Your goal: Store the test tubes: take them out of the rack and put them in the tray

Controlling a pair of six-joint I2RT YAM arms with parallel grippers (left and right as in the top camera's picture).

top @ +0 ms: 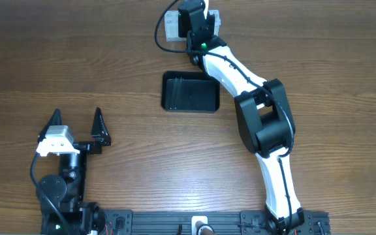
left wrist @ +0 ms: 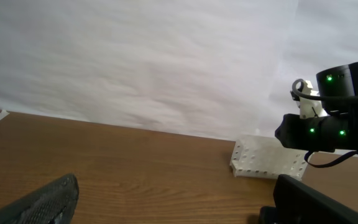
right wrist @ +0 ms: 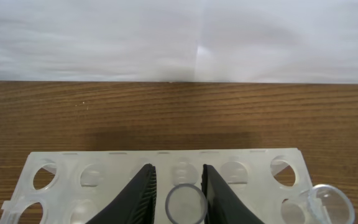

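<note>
The white translucent rack (right wrist: 73,171) stands at the table's far edge, also seen as rack (top: 171,25) and rack (left wrist: 267,159). My right gripper (right wrist: 179,186) is over its middle, fingers close on either side of a clear test tube (right wrist: 185,203) standing in a hole. A second test tube (right wrist: 325,203) stands near the rack's end. The right gripper (top: 196,29) covers part of the rack from above. The black tray (top: 166,93) lies nearer, mid-table, with faint clear tubes inside. My left gripper (top: 77,121) rests open near the left base, holding nothing.
A white backdrop rises right behind the rack. Bare wood surrounds the tray on all sides. The right arm (top: 266,111) stretches diagonally past the tray's right side.
</note>
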